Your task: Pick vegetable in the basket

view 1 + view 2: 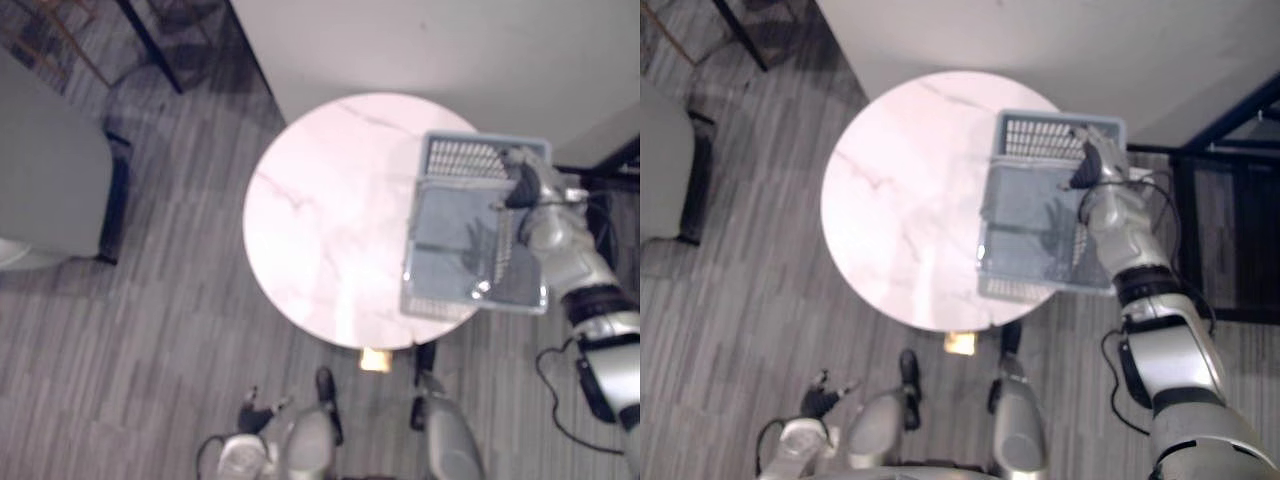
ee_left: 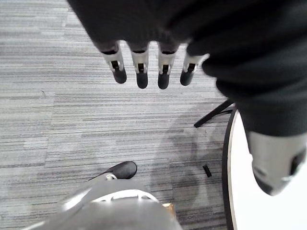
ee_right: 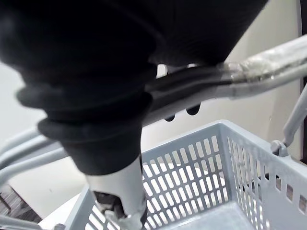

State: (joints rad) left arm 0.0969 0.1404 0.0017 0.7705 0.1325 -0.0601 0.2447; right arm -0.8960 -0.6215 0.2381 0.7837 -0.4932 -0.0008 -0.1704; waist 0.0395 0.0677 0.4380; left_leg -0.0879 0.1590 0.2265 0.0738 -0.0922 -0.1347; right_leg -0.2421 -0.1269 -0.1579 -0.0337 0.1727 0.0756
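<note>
A: Near end first. Left robot hand (image 1: 256, 412) hangs low at 7 o'clock over the floor (image 1: 150, 330). Its fingers (image 2: 140, 67) are straight and hold nothing. Idle.
B: Floor?
A: Grey, plank-look, streaky. Then the surface (image 1: 320, 220): round, pale pink marble look, thin veins, glossy.
B: Basket?
A: Basket (image 1: 460, 158) is at 3 o'clock on the surface, 5 o'clock corner hanging past the edge. Grey plastic, rectangular, slotted walls, bottom looks solid. Inside looks bare.
B: Right robot hand?
A: Right robot hand (image 1: 1095, 165) is over the basket's 2 o'clock corner, fingers straight and open, the handle (image 3: 259, 72) between them and the thumb. Handle's a thick light-grey plastic bar.
B: Lifted or resting?
A: Can't tell.
B: Step?
A: My read: it's the basket-gripping bit, not the picking. Can't tell where a vegetable is.
B: Next?
A: Probably close that hand on the handle and keep the basket level, then bring it to wherever the vegetable sits. The free left robot hand would do the picking. The handle likely pivots, so the basket may swing.
</note>
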